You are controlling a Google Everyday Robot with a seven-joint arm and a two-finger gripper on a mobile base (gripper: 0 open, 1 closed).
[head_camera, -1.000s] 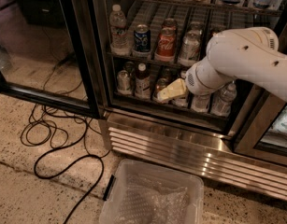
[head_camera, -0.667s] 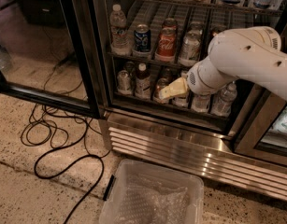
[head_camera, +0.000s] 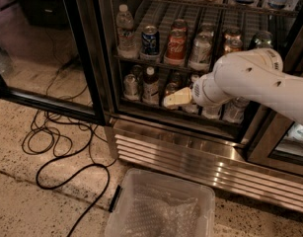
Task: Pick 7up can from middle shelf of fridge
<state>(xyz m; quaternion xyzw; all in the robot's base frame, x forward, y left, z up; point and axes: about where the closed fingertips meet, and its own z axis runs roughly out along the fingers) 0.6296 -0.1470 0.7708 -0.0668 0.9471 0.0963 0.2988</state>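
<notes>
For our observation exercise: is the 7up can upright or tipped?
Upright: the 7up can stands on its base on the middle shelf. The gripper is below it, at the lower shelf.

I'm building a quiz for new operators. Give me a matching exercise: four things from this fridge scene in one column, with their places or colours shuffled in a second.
Things:
1. 7up can
2. Coca-Cola can
3. end effector
4. bin

Descriptions:
A. clear, on the floor before the fridge
B. red, on the middle shelf
C. cream, level with the lower shelf
D. green, at the right end of the middle shelf

Pairs: 1-D, 2-B, 3-C, 4-A
</notes>
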